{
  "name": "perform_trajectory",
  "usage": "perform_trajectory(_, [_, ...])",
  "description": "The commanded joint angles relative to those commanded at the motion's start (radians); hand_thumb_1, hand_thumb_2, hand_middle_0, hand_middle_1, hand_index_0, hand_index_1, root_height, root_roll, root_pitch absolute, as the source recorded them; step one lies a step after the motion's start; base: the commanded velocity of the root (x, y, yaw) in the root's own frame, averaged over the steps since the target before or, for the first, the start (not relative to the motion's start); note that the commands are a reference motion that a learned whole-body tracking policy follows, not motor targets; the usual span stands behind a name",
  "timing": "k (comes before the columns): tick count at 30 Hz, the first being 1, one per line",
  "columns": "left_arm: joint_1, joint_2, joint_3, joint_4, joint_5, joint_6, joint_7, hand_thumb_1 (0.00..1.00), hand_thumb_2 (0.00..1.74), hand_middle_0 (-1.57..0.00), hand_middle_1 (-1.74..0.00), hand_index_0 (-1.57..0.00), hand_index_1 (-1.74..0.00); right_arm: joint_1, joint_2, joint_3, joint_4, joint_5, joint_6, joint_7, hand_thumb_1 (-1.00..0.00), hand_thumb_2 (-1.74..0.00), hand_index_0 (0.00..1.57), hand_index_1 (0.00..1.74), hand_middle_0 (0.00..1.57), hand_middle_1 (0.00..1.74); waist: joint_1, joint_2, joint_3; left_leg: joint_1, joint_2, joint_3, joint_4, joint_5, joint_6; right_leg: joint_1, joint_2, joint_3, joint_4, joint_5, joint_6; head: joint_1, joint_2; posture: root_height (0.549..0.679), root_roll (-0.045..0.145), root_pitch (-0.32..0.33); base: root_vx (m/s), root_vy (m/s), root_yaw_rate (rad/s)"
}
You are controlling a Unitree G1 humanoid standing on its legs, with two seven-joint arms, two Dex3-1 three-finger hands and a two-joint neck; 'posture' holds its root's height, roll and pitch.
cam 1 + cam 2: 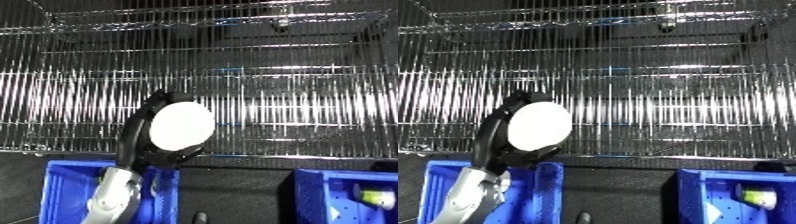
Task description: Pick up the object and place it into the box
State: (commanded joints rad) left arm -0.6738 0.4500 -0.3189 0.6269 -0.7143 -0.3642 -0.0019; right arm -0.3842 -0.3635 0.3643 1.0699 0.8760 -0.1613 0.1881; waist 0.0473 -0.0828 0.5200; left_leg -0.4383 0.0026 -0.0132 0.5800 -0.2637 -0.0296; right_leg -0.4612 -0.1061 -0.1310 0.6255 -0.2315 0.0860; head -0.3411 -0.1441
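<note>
A round white object (181, 126) with a flat face is held up in front of the wire shelf. My left hand (136, 136) is shut on it, black fingers curling round its edge from behind and below. The silver left forearm (115, 192) rises from the lower edge, over a blue bin (67, 172) at the lower left. The object is above this bin's far rim. My right hand shows in neither view.
A chrome wire shelf (293, 100) fills the upper and middle part of the view, with another wire level (204, 17) behind it. A second blue bin (324, 192) stands at the lower right and holds a pale yellow-green item (378, 196).
</note>
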Motion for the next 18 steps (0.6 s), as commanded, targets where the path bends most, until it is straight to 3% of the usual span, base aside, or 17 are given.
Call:
perform_trajectory(11, [0.245, 0.062, 0.146, -0.255, 0.01, -0.046, 0.082, 0.95, 1.65, -1.49, -1.65, -1.49, -1.65, 0.078, -0.001, -0.066, 0.019, 0.037, -0.05, 0.005, 0.0, 0.0, 0.0, 0.0, 0.0, 0.0, 0.086, 0.037, 0.0, 0.009, -0.031, -0.044, -0.018, 0.014, 0.001, 0.029, -0.0246, -0.054, 0.022, -0.03, -0.0172, 0.013, -0.019, 0.65, 0.039, 0.076, -0.015, -0.052, 0.218])
perform_trajectory(18, [0.443, 0.096, 0.267, -0.264, 0.018, -0.049, 0.105, 0.95, 1.65, -1.49, -1.65, -1.49, -1.65, 0.129, -0.006, -0.108, 0.033, 0.058, -0.081, 0.008, 0.0, 0.0, 0.0, 0.0, 0.0, 0.0, 0.137, 0.064, 0.0, -0.001, -0.051, -0.067, -0.024, 0.025, -0.0024, 0.038, -0.0343, -0.087, 0.028, -0.046, -0.0274, 0.023, -0.036, 0.651, 0.046, 0.08, -0.009, -0.039, 0.207])
